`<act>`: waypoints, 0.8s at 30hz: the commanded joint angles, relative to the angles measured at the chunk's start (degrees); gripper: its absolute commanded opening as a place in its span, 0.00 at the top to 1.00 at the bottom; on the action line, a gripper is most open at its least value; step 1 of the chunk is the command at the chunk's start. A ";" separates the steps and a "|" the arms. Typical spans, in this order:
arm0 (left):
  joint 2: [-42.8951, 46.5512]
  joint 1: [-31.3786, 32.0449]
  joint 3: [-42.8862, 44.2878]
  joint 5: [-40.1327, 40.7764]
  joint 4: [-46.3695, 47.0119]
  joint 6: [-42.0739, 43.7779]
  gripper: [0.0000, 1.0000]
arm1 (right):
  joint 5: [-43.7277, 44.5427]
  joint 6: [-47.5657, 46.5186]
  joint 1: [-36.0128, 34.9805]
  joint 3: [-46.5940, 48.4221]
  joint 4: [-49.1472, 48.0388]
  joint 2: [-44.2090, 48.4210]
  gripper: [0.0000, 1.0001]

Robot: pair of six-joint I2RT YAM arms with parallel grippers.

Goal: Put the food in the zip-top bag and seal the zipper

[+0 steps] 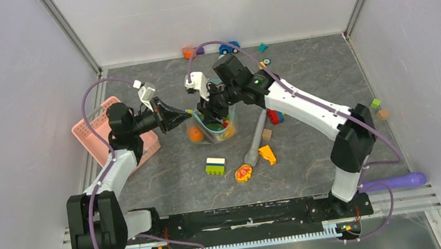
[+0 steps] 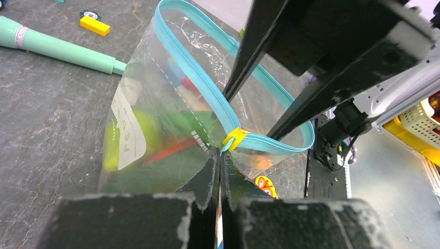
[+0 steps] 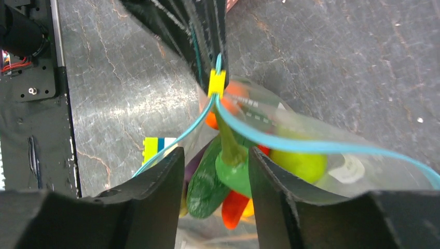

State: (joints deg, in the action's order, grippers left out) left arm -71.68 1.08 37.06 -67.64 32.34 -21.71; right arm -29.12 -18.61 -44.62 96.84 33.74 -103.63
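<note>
My left hand [image 2: 218, 161] is pinched on the bag [image 2: 171, 88] by its slider [image 2: 234, 138], right hand [image 3: 215, 155] spread in the mouth. Snag the zipper [image 2: 192, 78] pulling out and I could spill the food [image 3: 233, 174].

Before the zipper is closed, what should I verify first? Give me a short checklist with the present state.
1. The food inside the zip-top bag: ok.
2. The left gripper shut on the bag's edge beside the yellow slider: ok.
3. The zipper sealed: not ok, the mouth gapes.
4. The right gripper out of the mouth: not ok, its open fingers stand in it.
5. No food left outside: cannot tell.
</note>
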 commanded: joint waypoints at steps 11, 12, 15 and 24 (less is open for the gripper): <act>9.04 3.66 -0.64 6.21 0.00 -3.40 0.98 | -1.40 -6.44 -0.11 1.59 0.34 10.78 0.02; 9.45 4.15 -0.68 6.21 -0.30 -2.88 0.98 | -2.91 -7.40 -0.08 1.96 -0.08 10.45 0.02; 11.10 5.36 -1.55 7.37 -0.98 0.23 0.98 | -5.68 -10.31 -0.16 3.00 -1.40 9.26 0.02; 14.92 6.65 -3.35 9.80 -4.32 6.68 0.98 | -11.66 -17.15 -0.12 3.84 -1.21 7.22 0.09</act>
State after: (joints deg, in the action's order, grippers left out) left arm -58.70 7.42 33.58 -59.40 28.75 -19.38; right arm -36.07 -32.08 -44.66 98.94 33.85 -95.94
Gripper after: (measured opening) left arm 0.022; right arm 0.945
